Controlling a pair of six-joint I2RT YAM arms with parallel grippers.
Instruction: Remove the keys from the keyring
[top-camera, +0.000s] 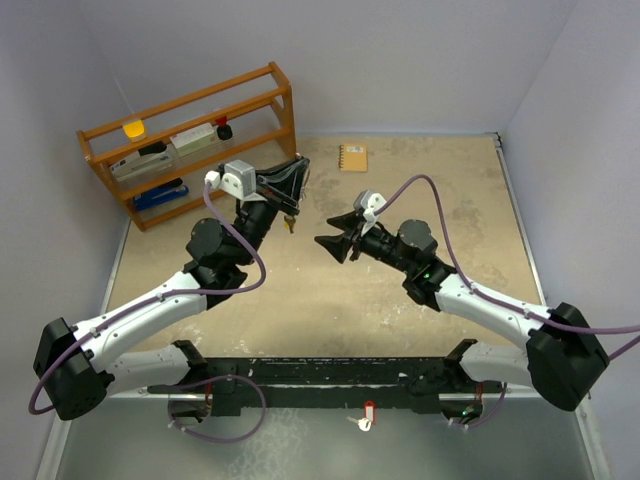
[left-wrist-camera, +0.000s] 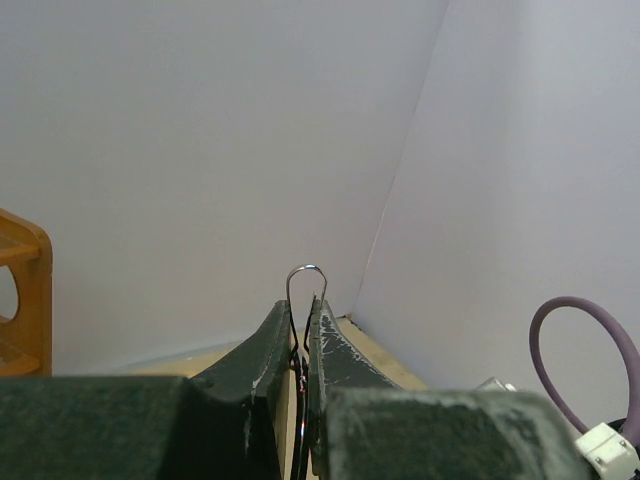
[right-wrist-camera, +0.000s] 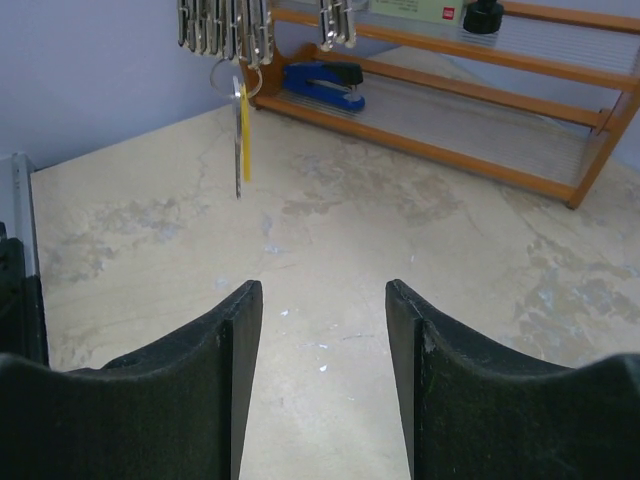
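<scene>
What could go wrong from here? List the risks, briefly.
1. The left hand pinches only a thin wire loop of the keyring; a tug could pull it free.
2. The key hangs edge-on to the open right hand, apart from it: a thin target that may swing or be missed.

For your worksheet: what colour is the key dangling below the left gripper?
The key is yellow-gold; the right wrist view shows it best.

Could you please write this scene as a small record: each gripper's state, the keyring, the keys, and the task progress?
left gripper: shut on the keyring
right gripper: open, empty, pointing toward the key
keyring: bunch of metal clips with a ring, pinched near its top
key: brass-gold, hangs under the keyring; no green one visible
progress: key not yet removed
</scene>
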